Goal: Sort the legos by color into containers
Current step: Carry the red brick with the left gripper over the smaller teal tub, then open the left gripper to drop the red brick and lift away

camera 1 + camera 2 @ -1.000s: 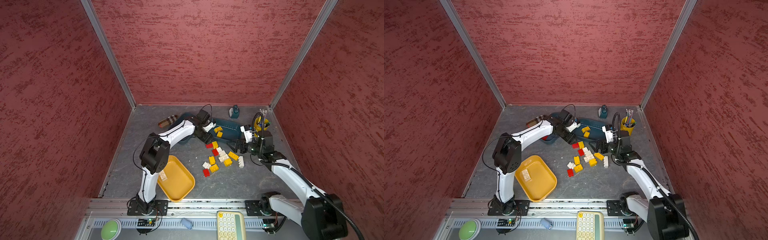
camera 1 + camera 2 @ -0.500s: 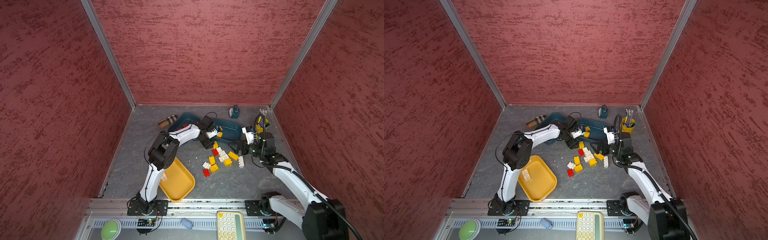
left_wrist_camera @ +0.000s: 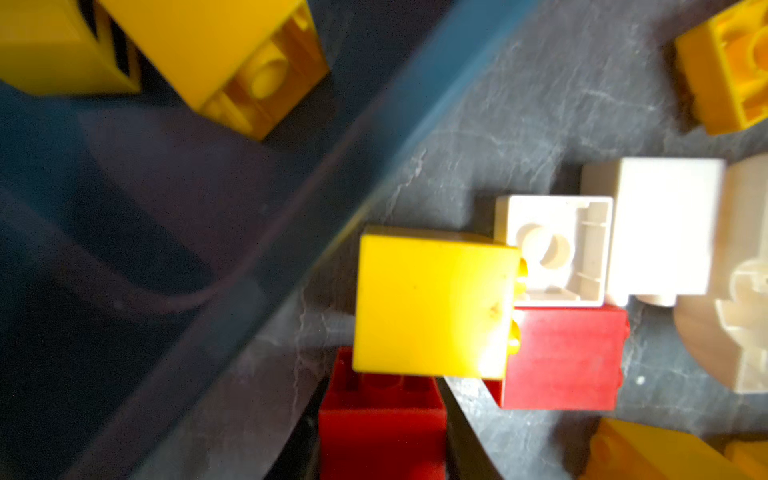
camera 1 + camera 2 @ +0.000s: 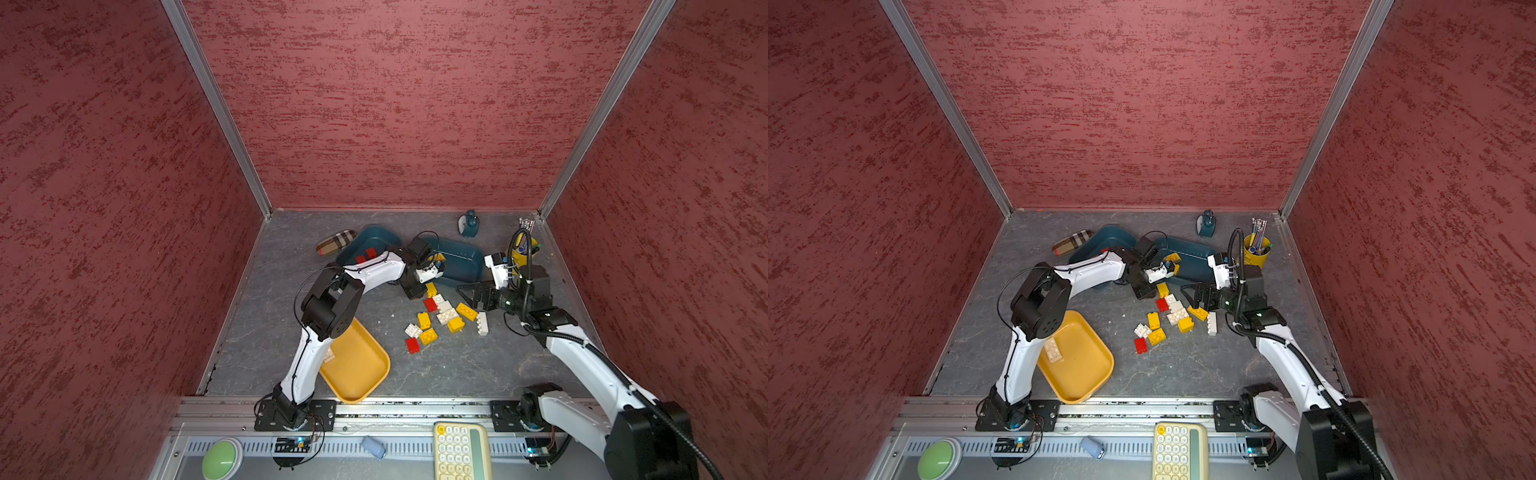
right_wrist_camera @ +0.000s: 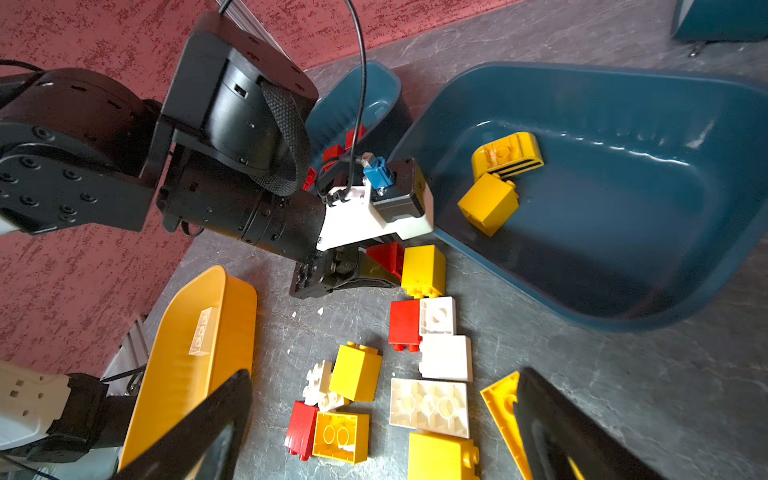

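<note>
The left jaws are clenched on a red brick (image 5: 387, 257) at the pile's (image 4: 442, 318) edge, beside a teal tray (image 5: 623, 232); the right jaws are spread wide over the pile. Two yellow bricks (image 5: 488, 203) are lodged in that tray, three red bricks (image 4: 370, 252) in the second teal tray (image 4: 376, 230), and one white brick (image 4: 1053, 349) in the yellow tray (image 4: 1084, 374). About a dozen remain unsorted on the bench (image 4: 457, 365).

- The left gripper (image 5: 388, 261) has swung away from the far left end of the teal tray (image 5: 623, 257) and come down just beside that tray's near rim.
- Its jaws, apart a second ago, have closed on a red brick (image 5: 390, 253) (the one just beside a yellow brick (image 5: 424, 266)).
</note>
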Available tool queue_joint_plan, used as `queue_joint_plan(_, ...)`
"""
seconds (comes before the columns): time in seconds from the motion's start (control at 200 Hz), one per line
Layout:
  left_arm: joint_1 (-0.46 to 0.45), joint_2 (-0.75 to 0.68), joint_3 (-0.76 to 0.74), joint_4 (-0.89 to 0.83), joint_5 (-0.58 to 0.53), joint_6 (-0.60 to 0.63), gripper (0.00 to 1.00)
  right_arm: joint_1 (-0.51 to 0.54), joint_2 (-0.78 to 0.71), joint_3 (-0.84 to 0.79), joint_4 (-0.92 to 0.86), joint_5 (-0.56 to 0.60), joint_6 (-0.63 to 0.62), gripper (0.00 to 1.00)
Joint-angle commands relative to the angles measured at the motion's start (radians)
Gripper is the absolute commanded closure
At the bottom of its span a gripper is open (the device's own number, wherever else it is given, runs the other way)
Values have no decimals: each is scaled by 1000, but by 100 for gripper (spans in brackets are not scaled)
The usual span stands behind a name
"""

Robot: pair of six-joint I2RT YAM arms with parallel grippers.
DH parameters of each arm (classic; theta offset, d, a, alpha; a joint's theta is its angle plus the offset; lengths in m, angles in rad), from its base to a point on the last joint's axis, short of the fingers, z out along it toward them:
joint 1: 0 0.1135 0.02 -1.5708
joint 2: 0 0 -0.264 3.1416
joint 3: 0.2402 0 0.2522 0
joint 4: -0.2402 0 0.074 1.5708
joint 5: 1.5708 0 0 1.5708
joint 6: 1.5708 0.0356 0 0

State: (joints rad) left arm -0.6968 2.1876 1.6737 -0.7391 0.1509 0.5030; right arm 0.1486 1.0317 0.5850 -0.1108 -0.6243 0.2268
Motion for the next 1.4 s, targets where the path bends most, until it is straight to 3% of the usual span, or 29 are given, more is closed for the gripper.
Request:
queue_joint_plan(0.0,1,-93,19,-63,1,-20,73,-3,-12,3,7,-31,-15,1)
queue_joint_plan(0.145,48,-150,62,-132,-14,-84,72,-3,9,7,29,-66,-12,1)
queue_joint_plan(0.356,192,-174,170,-147,16,-190,73,-3,36,29,45,-85,-7,1)
queue_joint_plan(0.616,341,-49,326,-138,-5,-288,74,-3,44,44,33,-72,-12,1)
queue_joint_plan(1.032,388,201,513,-110,-92,-303,73,-3,47,34,23,-52,-12,1)
queue_joint_plan(1.177,387,238,538,-99,-136,-301,67,-3,47,32,18,-47,-15,1)
queue_joint_plan(1.288,386,236,547,-110,-134,-303,43,-3,44,32,13,-45,-15,1)
queue_joint_plan(1.398,376,199,543,-141,-119,-314,34,-4,42,31,13,-44,-14,1)
